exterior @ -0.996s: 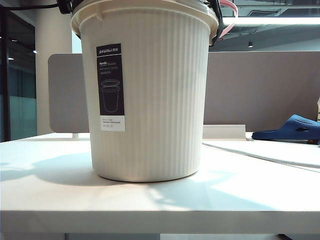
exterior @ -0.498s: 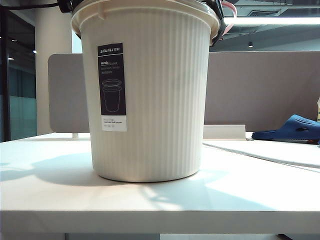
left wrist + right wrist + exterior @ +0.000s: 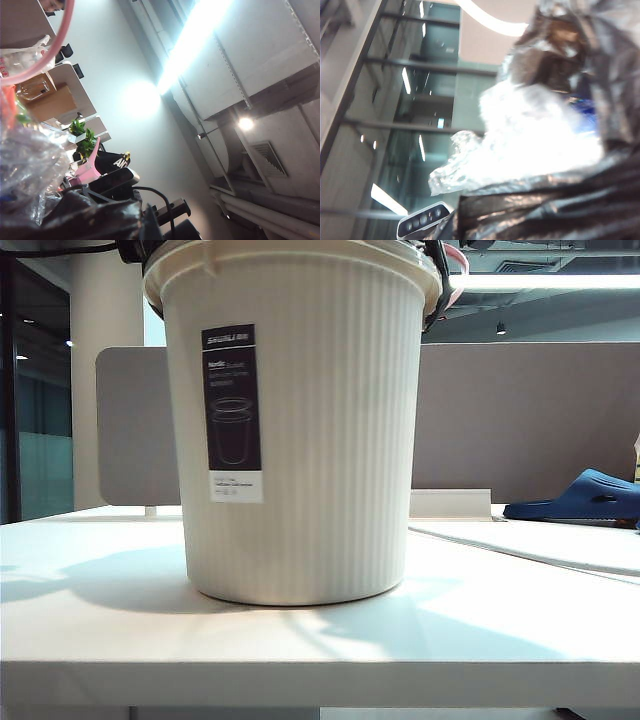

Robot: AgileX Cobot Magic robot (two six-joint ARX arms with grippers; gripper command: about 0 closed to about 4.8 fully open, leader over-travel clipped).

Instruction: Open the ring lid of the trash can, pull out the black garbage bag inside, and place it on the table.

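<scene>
The cream ribbed trash can (image 3: 300, 440) stands on the white table (image 3: 500, 640) and fills the middle of the exterior view. The pink ring lid (image 3: 458, 262) sticks up past the can's right rim; its arc (image 3: 64, 35) also shows in the left wrist view. My left gripper (image 3: 150, 227) is at the left rim, shut, with the black garbage bag (image 3: 95, 220) against its finger; whether it pinches the bag is unclear. My right gripper (image 3: 447, 227) is at the right rim, shut on the glossy bag (image 3: 560, 200), whose folds cover its fingers.
Clear plastic waste (image 3: 530, 135) lies on top of the bag. A blue slipper (image 3: 585, 498) rests on the table at the far right. A grey-brown partition (image 3: 520, 420) stands behind the can. The table's front edge is close to the can.
The can has turned slightly, so its label sits further right. The dark gripper and pink ring at the right rim have shifted a little.
</scene>
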